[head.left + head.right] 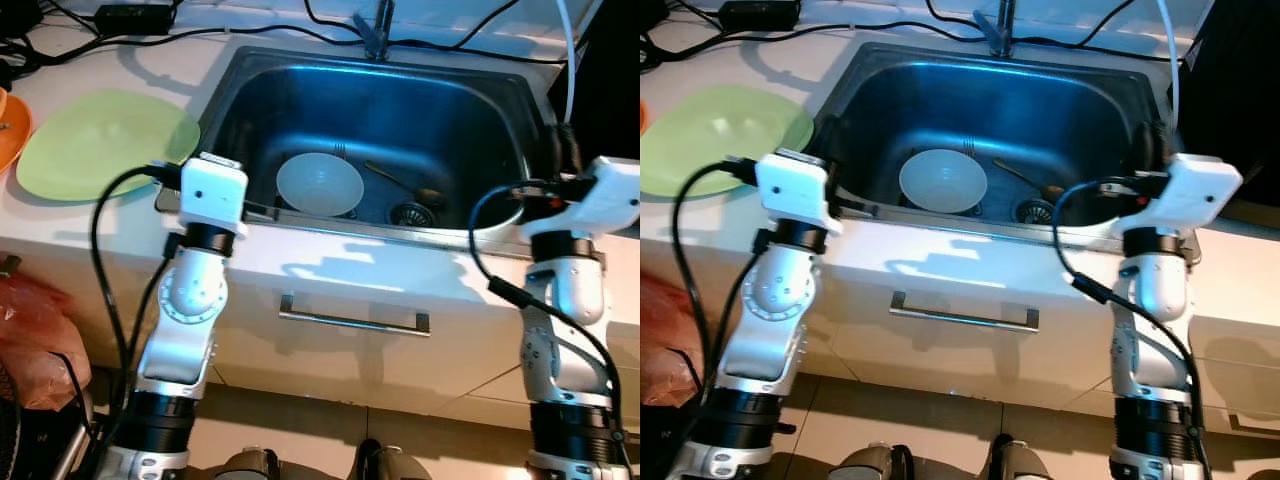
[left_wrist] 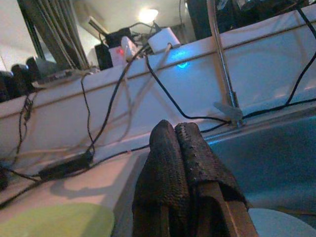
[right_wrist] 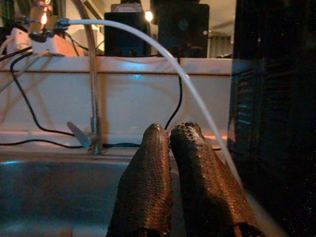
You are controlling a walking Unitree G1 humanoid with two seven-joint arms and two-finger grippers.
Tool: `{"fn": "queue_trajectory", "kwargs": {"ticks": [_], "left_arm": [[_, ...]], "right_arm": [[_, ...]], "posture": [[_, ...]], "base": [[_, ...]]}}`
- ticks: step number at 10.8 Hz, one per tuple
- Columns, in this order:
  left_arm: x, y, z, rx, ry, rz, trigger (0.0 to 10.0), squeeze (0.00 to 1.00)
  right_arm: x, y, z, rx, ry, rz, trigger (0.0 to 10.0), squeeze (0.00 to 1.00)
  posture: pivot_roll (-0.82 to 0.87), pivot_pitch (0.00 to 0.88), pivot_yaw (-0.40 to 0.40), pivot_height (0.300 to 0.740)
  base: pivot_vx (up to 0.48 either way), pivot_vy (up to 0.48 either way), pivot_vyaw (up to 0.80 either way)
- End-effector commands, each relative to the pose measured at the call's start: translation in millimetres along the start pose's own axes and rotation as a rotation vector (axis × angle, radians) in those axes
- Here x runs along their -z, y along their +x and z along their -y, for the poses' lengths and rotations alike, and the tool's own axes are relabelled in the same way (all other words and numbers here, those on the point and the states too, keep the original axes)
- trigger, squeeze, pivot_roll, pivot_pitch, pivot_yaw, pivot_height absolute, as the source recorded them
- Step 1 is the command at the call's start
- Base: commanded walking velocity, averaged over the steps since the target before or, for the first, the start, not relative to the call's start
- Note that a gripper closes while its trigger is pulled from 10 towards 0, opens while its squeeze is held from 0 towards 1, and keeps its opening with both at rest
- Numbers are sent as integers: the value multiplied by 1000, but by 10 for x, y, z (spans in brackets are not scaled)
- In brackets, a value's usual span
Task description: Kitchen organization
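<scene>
A white bowl (image 1: 319, 184) sits upright on the floor of the steel sink (image 1: 400, 110). A fork (image 1: 340, 151) lies behind the bowl, and a spoon (image 1: 400, 182) lies beside the drain (image 1: 411, 213). A light green plate (image 1: 105, 143) lies on the counter left of the sink, with an orange plate (image 1: 12, 125) at the far left edge. My left gripper (image 2: 175, 129) is shut and empty, held over the sink's front left corner. Over the front right corner, my right gripper (image 3: 170, 129) is also shut and empty.
The faucet (image 1: 375, 30) stands behind the sink among black cables and a power adapter (image 1: 135, 15). A drawer handle (image 1: 353, 318) runs below the counter front. An orange-red plastic bag (image 1: 30, 335) lies on the floor at the left. A dark appliance (image 3: 276, 123) stands at the right.
</scene>
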State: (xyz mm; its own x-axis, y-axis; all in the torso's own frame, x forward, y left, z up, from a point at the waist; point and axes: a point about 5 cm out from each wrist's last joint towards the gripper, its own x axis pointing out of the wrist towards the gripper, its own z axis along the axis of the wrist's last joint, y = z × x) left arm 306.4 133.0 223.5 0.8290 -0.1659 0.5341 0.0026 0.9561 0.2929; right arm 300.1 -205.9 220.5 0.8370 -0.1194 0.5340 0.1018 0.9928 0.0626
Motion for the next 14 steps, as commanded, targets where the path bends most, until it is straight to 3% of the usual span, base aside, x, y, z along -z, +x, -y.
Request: {"fn": "queue_trajectory", "kwargs": {"ticks": [1,4,8,10,14], "left_arm": [[-36,-24,-55,-23,15,15,10000,0],[-26,-70,-146,-107,-62,-23,10000,0],[125,-126,-26,-91,-72,-73,10000,0],[215,-224,28,-83,-72,-102,10000,0],[236,-271,-54,-95,-52,-97,10000,0]], "right_arm": [[-61,-13,41,15,-19,11,10000,0],[-22,6,-43,-5,8,-7,10000,0],[81,-31,-149,-17,51,-40,10000,0],[166,-130,-155,-38,1,-61,10000,0],[189,-179,-134,-29,-21,-57,10000,0]], "posture": [[36,144,-9,740],[58,151,-20,740],[52,153,-18,740],[44,155,-15,740],[48,158,-12,740]], "base": [[0,0,0],[0,0,0],[0,0,0],[0,0,0],[0,0,0]]}}
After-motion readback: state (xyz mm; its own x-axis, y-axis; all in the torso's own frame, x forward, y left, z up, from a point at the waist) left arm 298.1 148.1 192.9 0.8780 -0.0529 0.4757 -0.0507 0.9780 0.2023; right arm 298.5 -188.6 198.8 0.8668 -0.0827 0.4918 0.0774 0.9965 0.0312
